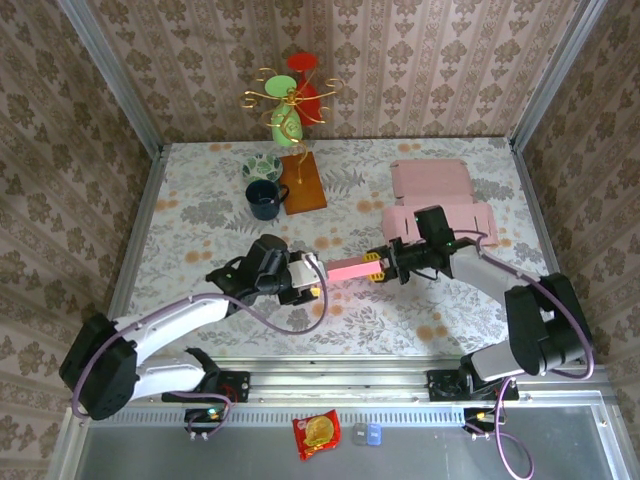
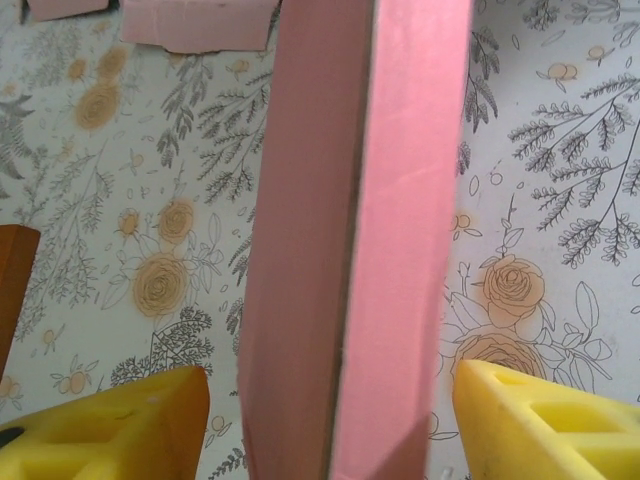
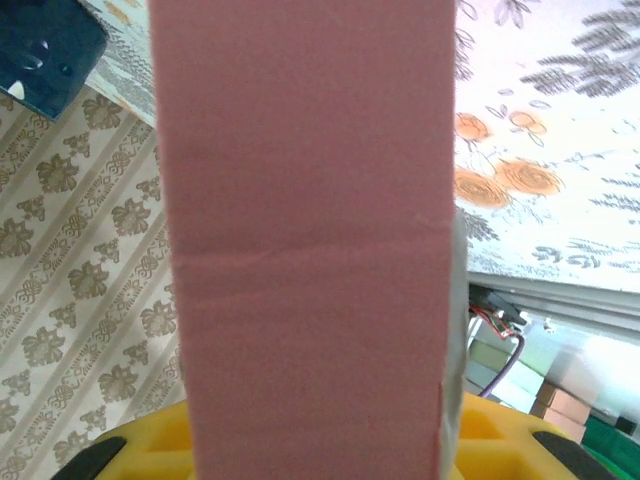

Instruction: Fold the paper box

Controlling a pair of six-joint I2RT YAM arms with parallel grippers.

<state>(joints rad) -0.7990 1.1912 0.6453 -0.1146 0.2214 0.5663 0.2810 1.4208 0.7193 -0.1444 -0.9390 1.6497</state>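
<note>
Pink flattened paper box (image 1: 345,268) hangs over the near middle of the counter (image 1: 200,210), pinched at one end by the right claw (image 1: 376,266), left claw (image 1: 317,276) open around the other end; folding judged incomplete.

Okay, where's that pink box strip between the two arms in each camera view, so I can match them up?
Top external: the pink box strip lies level, just below mid-picture.
Left wrist: an upright band down the middle.
Right wrist: a wide upright band across the centre.
Shared landmark: the floral tabletop.
</note>
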